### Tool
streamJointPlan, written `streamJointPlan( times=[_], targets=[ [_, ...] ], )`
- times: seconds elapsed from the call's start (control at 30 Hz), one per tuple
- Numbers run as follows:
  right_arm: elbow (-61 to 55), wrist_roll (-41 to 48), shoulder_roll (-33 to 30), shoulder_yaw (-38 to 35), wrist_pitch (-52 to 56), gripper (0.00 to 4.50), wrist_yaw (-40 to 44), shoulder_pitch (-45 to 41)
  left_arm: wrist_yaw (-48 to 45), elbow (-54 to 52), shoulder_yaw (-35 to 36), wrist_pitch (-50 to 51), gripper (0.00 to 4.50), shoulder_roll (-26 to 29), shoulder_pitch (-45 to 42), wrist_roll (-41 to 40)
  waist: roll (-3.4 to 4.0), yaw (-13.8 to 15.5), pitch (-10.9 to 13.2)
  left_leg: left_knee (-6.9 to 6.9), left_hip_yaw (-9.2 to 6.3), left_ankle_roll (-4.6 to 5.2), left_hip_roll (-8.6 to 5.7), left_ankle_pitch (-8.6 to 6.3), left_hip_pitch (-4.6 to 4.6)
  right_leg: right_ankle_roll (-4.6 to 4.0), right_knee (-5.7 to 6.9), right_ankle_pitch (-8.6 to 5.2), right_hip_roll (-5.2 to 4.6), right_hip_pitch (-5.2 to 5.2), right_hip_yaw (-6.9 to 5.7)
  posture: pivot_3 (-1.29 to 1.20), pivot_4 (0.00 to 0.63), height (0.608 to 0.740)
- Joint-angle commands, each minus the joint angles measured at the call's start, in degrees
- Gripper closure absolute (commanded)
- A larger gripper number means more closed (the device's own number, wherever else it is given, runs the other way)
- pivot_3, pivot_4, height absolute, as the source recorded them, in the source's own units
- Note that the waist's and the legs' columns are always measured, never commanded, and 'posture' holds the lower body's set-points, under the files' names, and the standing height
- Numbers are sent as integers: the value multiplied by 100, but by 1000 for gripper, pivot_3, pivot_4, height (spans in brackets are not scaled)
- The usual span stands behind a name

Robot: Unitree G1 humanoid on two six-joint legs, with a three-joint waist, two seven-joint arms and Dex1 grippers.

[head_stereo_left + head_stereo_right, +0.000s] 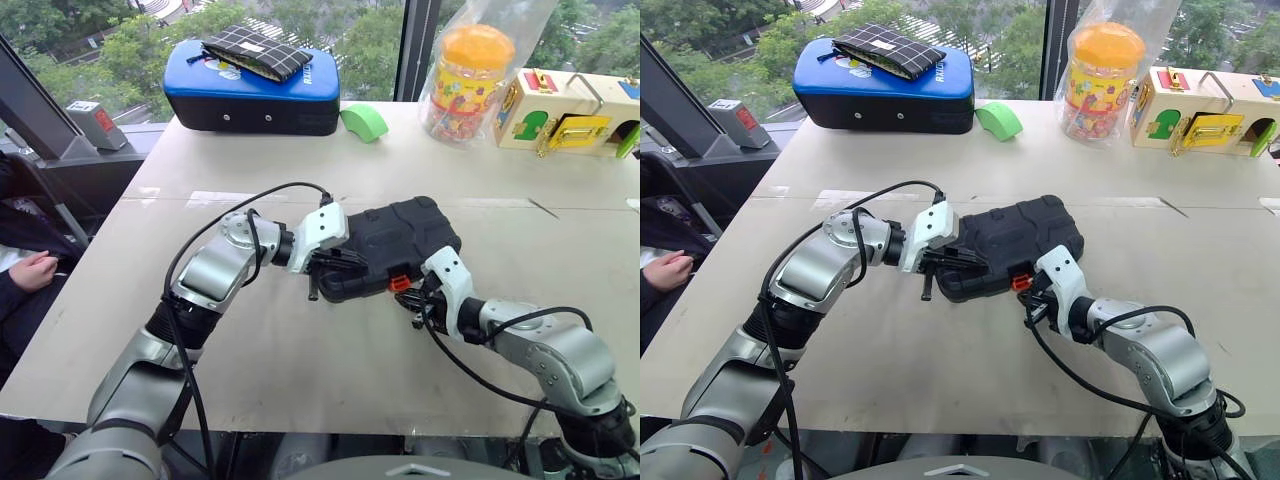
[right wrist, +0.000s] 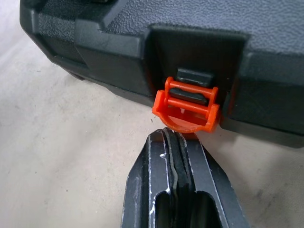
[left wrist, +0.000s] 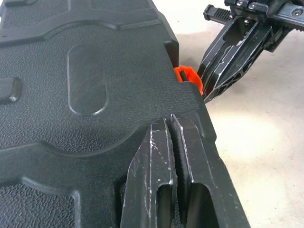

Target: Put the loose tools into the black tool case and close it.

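**Lid's down, just the latch left**

The black tool case (image 1: 395,243) sits mid-table with its lid down. I can't spot any loose tools lying around, so I'd guess they're inside. The left gripper (image 1: 322,272) has its fingers pressed together and rests on the case's left end, like it's holding it down. The right gripper (image 2: 176,142), also pressed together and pinching nothing, has its tips right under the small orange latch (image 2: 186,108) on the near edge. The latch looks flipped out, not snapped.

Handling-wise: hard moulded plastic, stiff, pebbled lid, probably light enough to skid on the smooth table (image 1: 300,370) if pushed. So brace the left end, nudge the latch tab up. It's a thin clip, so go easy.
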Motion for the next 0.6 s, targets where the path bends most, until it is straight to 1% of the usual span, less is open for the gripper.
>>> streamJointPlan(
  times=[0.03, 0.4, 0.5, 0.57, 0.6],
  targets=[
    [-307, 105, 124, -296, -272, 4500, -36, -118, 34, 234, -315, 189, 4391, 1, 192, 309, 0, -1, 0, 0, 0, 0, 0, 0, 0, 0, 0, 0, 0, 0, 0, 0, 150, 740],
    [-731, 358, 327, -737, -303, 4500, -204, -95, 55, 277, -444, 208, 4391, 10, 296, 415, 1, -9, 0, 0, -1, 0, 0, 0, 3, 0, 6, 0, 1, 0, 2, 0, 150, 740],
    [-878, 485, 209, -794, -46, 4500, -188, -32, 56, 278, -456, 196, 4391, 16, 315, 429, 1, -9, 0, 0, 0, -1, 0, 0, 4, 0, 8, 0, 1, 0, 3, 0, 150, 740],
    [-1010, 534, 55, -806, 79, 4500, -158, 180, 60, 283, -449, 201, 4391, 17, 321, 436, 5, -7, -20, 0, -1, -1, 0, 0, 7, 0, 9, 0, 1, 1, 3, 0, 150, 740],
    [-1080, 535, -12, -801, 87, 4258, -134, 320, 56, 283, -446, 201, 4459, 21, 324, 441, 2, -5, -33, -2, -1, 0, 1, 0, 7, 1, 8, 0, 2, 1, 3, 0, 150, 740]
  ],
)
